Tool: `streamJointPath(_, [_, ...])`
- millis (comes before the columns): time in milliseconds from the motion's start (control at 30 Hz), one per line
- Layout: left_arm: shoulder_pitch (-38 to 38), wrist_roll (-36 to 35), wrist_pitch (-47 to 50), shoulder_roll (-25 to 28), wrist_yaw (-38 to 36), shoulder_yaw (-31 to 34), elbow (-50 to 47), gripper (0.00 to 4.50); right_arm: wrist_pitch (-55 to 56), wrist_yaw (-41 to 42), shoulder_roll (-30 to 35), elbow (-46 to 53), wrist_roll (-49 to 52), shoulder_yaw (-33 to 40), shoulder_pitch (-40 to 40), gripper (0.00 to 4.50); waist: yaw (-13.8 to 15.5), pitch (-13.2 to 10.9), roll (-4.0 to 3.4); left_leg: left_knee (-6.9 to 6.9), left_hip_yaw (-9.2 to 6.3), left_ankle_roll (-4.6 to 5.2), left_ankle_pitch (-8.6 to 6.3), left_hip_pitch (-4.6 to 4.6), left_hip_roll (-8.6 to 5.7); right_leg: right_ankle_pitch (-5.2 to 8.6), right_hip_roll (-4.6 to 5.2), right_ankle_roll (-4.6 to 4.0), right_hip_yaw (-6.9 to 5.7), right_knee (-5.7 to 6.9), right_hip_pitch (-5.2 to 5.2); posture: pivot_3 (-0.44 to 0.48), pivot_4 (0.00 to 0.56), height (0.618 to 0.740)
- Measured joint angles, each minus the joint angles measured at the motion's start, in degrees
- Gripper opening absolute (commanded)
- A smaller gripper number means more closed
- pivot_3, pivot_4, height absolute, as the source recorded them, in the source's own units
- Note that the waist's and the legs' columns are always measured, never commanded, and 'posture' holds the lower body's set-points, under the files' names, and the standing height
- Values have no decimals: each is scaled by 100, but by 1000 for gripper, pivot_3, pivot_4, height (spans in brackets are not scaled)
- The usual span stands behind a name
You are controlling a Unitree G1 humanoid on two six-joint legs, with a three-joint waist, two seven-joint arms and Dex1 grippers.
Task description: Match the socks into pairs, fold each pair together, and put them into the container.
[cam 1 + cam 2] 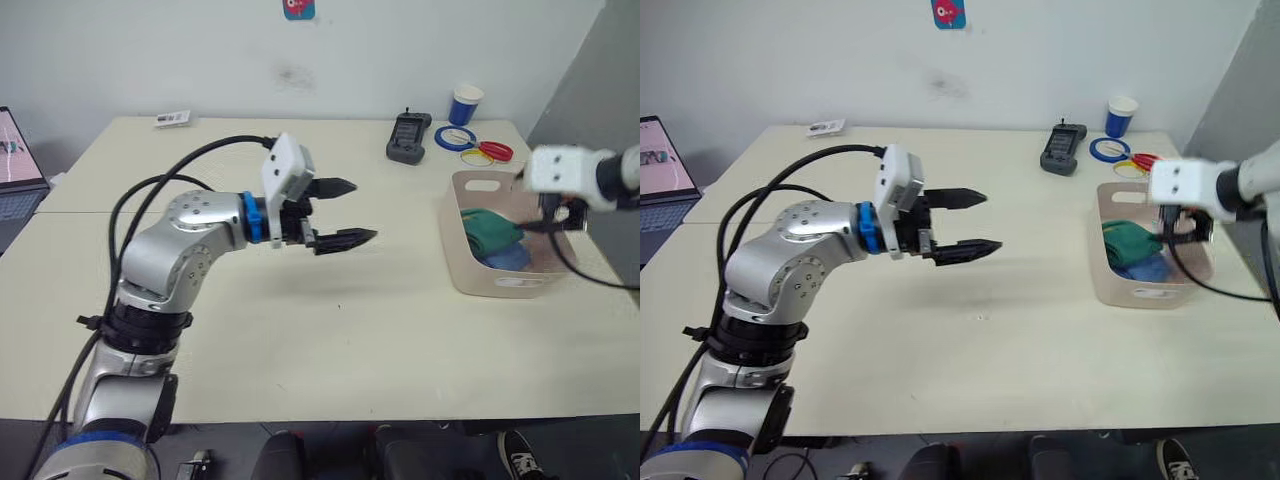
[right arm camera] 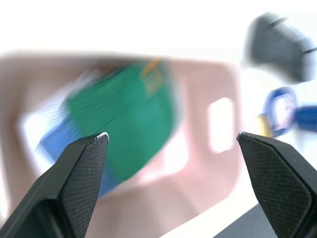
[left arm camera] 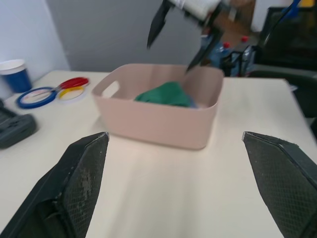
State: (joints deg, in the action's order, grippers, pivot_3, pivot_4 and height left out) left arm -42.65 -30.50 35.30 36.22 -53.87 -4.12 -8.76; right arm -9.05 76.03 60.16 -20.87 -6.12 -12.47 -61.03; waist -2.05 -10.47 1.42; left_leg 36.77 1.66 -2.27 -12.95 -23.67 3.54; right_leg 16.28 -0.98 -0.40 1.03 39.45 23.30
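The dark green pair (image 1: 492, 230) and the light blue pair (image 1: 505, 258) are held in the container (image 1: 480, 285), directly beneath the empty, open right gripper (image 1: 545, 215), while the open left gripper (image 1: 345, 212) is kept well apart.

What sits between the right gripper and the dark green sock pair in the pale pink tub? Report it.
Nothing visible. The right gripper, fingers open, hangs over the pale pink-beige plastic tub, with the folded dark green sock pair uncovered below it, lying on a light blue pair. The tub's top is open.
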Motion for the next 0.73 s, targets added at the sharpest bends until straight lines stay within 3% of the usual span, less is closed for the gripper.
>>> streamJointPath(167, [962, 405, -333, 304, 460, 638, 145, 4500, -1723, -685, -1433, 1160, 1184, 828, 274, 4474, -5, -1, 2, 8, -6, 19, -11, 15, 13, 9, 1, -6, -2, 53, 2, 0, 150, 740])
streamJointPath(333, [1952, 981, -463, 124, 1607, 1066, -186, 4500, -2915, -2684, -3395, 2782, 1641, 1280, 1444, 4474, 55, 0, 2, 12, -15, 18, -10, 6, 18, 5, 18, -10, -6, 57, 2, 0, 150, 740])
streamJointPath(400, [2355, 1242, -628, -243, 2232, 1269, -326, 4500, -2873, -3491, -4038, 3264, 1513, 1177, 2145, 4474, 108, 4, 7, 18, -15, 18, -11, -11, 10, 0, 31, -16, -10, 53, 6, 0, 150, 740])
streamJointPath(567, [3595, 1660, -947, -1127, 3366, 1564, -742, 4500, -2036, -4946, -4828, 3565, 774, 599, 4165, 4474, 186, 20, 27, 18, -6, 18, -12, -22, -8, -5, 56, 3, 4, 39, 13, 0, 150, 740])
streamJointPath(733, [4306, 1857, -1282, -1595, 3612, 1339, -846, 4500, -1165, -5630, -5023, 3231, 308, 282, 4844, 4474, 158, 26, 33, 16, 3, 19, -13, -5, -5, 4, 43, 37, 3, 37, 5, 0, 150, 740])
